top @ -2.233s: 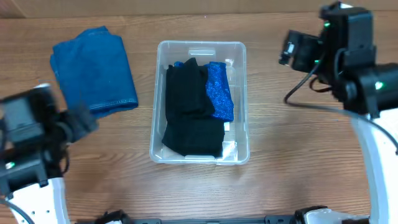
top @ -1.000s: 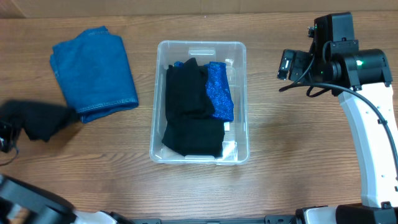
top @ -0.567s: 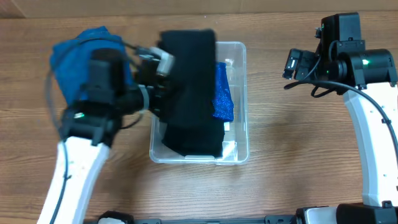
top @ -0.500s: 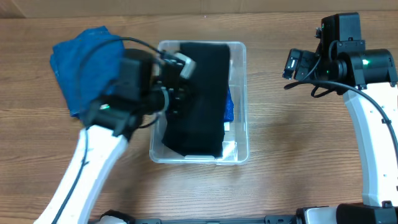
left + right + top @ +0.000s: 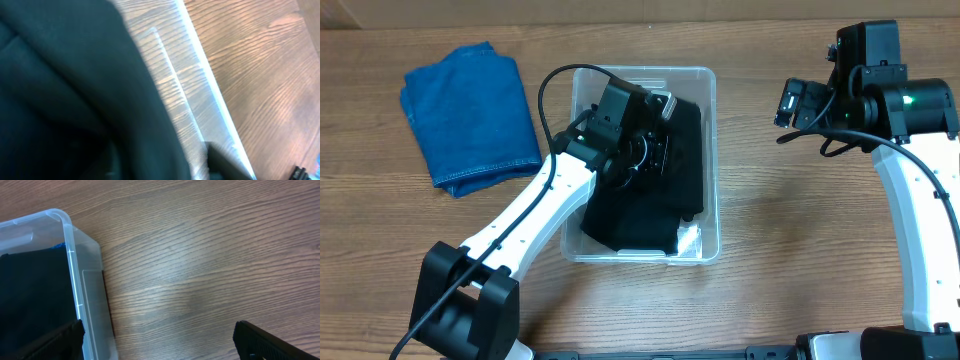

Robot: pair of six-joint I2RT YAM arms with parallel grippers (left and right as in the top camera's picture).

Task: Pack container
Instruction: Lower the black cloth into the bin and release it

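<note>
The clear plastic container (image 5: 712, 232) stands mid-table and holds black cloths. My left gripper (image 5: 657, 152) is down inside it, opening to release a black cloth (image 5: 686, 170) that lies across the bin's right half. In the left wrist view the black cloth (image 5: 65, 90) fills the space between the jaws of the left gripper (image 5: 165, 161), beside the container wall (image 5: 200, 95). My right gripper (image 5: 788, 100) is open and empty above the bare table to the right of the bin. The right wrist view shows the right gripper (image 5: 157, 332), the bin's corner (image 5: 75, 270) and a sliver of blue cloth (image 5: 60, 245).
A folded blue denim cloth (image 5: 470, 115) lies on the table at the far left. The wooden table (image 5: 800, 220) stretches between the container and the right arm. The left arm's cable loops over the container's far left corner.
My left arm swung in from the left with the black cloth and lowered it into the container, covering the sparkly blue cloth. The right arm has come down and turned.
</note>
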